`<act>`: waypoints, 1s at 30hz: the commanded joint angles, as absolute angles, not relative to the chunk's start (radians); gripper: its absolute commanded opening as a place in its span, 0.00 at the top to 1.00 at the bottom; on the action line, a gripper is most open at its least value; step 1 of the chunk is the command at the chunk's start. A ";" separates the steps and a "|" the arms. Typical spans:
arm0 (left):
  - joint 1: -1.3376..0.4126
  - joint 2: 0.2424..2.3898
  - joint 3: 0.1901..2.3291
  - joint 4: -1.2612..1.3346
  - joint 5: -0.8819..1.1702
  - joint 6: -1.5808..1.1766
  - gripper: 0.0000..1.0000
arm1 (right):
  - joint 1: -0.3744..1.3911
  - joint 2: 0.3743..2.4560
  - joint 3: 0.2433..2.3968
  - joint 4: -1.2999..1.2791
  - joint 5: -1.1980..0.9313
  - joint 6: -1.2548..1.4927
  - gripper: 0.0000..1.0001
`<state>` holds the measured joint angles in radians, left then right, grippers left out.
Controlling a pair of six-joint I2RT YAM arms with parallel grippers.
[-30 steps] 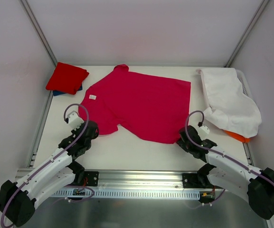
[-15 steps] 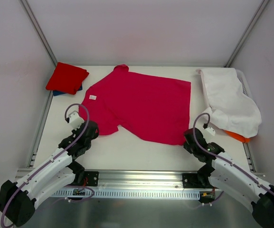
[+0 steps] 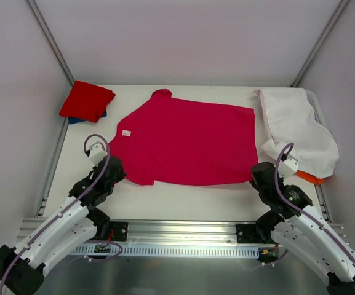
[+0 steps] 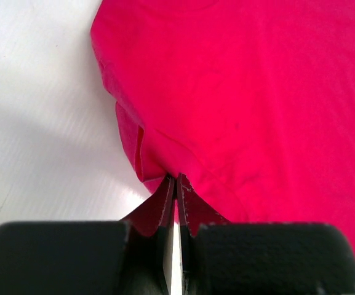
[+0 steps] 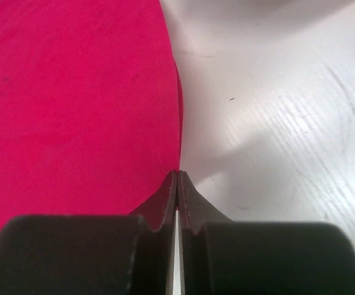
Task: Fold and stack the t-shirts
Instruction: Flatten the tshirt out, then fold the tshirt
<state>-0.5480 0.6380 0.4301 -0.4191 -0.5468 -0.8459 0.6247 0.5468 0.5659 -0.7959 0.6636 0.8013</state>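
The crimson t-shirt (image 3: 189, 144) is spread beyond both pincers, long axis across the counter (image 3: 183, 195). Its near edge is clamped at either end by the left pincer (image 4: 176, 184) and the right pincer (image 5: 177, 178).

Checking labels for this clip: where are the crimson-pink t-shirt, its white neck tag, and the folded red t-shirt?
crimson-pink t-shirt (image 3: 189, 144): top external view, middle of the spread body.
white neck tag (image 3: 127, 133): top external view, centre of the tag.
folded red t-shirt (image 3: 87, 100): top external view, middle of its top face.
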 commanded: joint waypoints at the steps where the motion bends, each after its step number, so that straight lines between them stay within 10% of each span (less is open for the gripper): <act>1: -0.538 0.606 0.508 -0.463 -0.503 -0.804 1.00 | 0.606 0.545 0.615 -0.877 0.748 0.753 0.99; 30: -0.387 1.120 0.752 -0.198 -0.459 -0.690 1.00 | 0.335 1.044 0.784 -0.539 0.719 0.479 1.00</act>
